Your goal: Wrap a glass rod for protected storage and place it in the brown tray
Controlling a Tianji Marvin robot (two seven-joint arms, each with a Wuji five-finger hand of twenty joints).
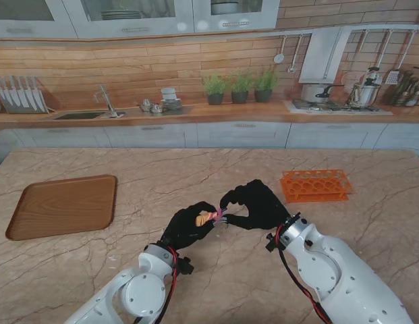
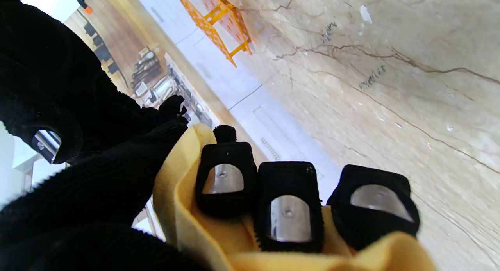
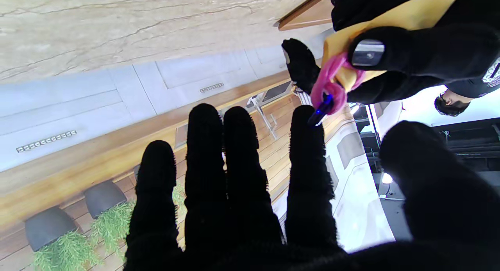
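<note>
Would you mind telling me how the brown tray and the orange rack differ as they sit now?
The brown tray is solid wood-toned, flat and low on my left; the orange rack is a perforated frame standing taller on my right. Both rest on the marble table, and neither hand touches them.

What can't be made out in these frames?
- Glass rod: only a blue tip shows in the right wrist view; the yellow cloth and pink band cover the rest.
- Right hand: whether it touches the bundle is unclear.
- Tray: cut off in the right wrist view.
</note>
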